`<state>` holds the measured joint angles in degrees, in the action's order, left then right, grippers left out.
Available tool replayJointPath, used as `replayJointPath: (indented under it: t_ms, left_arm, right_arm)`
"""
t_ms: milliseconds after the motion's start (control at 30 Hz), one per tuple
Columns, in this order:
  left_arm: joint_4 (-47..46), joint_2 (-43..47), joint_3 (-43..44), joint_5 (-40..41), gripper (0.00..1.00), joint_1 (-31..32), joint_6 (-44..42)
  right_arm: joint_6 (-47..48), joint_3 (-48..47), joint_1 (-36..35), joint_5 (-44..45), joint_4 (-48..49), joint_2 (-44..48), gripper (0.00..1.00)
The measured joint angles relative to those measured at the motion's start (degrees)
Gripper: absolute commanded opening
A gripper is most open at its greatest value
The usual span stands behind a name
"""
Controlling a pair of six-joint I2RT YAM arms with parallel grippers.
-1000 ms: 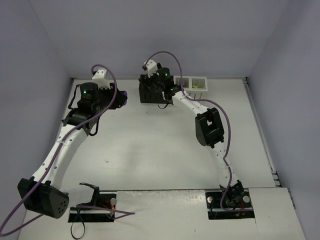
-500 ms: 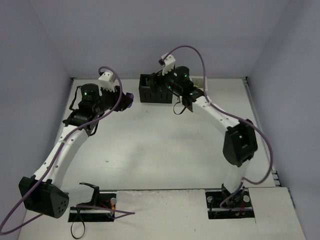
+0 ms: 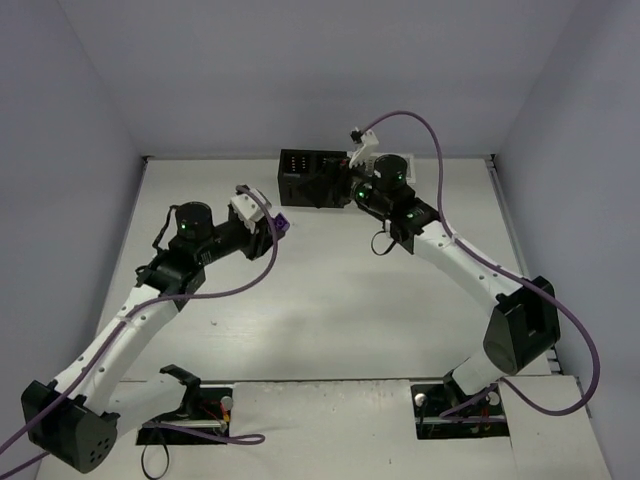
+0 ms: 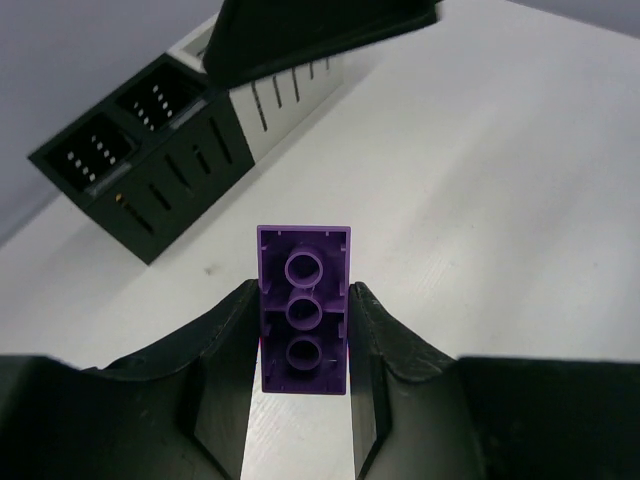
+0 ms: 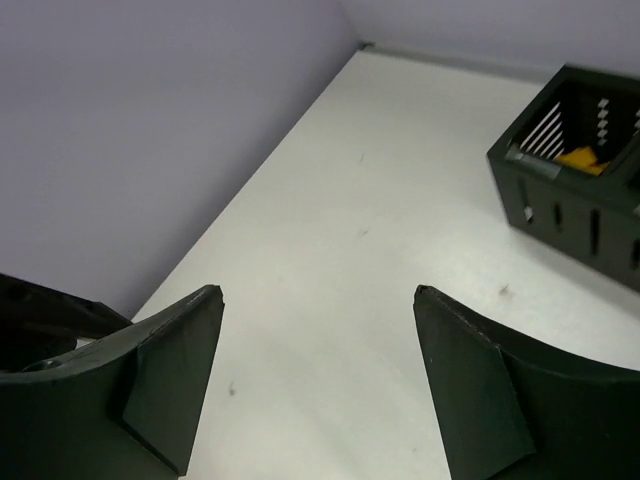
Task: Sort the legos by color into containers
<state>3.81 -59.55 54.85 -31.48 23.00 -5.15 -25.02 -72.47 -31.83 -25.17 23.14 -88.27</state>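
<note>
A: What has the left gripper (image 4: pixel 303 292) got?

B: A purple brick (image 4: pixel 303 262), pinched by its long sides between the two fingers, the jaws closed down to the brick's width. Its hollow underside faces the wrist camera, and it appears to be held clear of the table (image 4: pixel 520 200).

A: And the containers (image 3: pixel 312 178)?

B: Upper middle of the overhead view, near the back wall. From the left wrist they sit in the upper left of the frame: two black compartments nearest, then a white one (image 4: pixel 285 90) half covered by a dark shape along the top edge, most likely the other arm.

A: So the right gripper (image 5: pixel 318 292) is in the way?

B: Possibly. Its jaws are spread wide with nothing between them. Its camera catches a black bin (image 5: pixel 560 215) at the right edge with an orange-yellow piece (image 5: pixel 580 157) inside.

A: Which bin takes purple, then?

B: I can't tell; no purple shows in any compartment. Not the one holding orange-yellow, I'd judge.

A: How would you do the drop well?

B: Carry the brick high enough to pass over the rim and centre it over the chosen opening. The bins are small and joined, so a sideways slip lands it next door — only once it is centred should the fingers part. I'd also keep the approach away from the right arm.
</note>
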Motion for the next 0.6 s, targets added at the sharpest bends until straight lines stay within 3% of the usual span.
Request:
replayJointPath:
  t_ms: [200,600]
  left_arm:
    - [-1.14,2.54,-1.42,1.77,0.16,3.17,-7.39]
    - [-1.18,0.83,-1.64,3.93,0.16,3.15,-9.84]
  right_arm:
    - [-5.46,2.54,-2.56,-2.78,-0.61,0.0,0.71]
    - [-8.09,9.44,-4.13,-5.33,2.05,4.63,0.7]
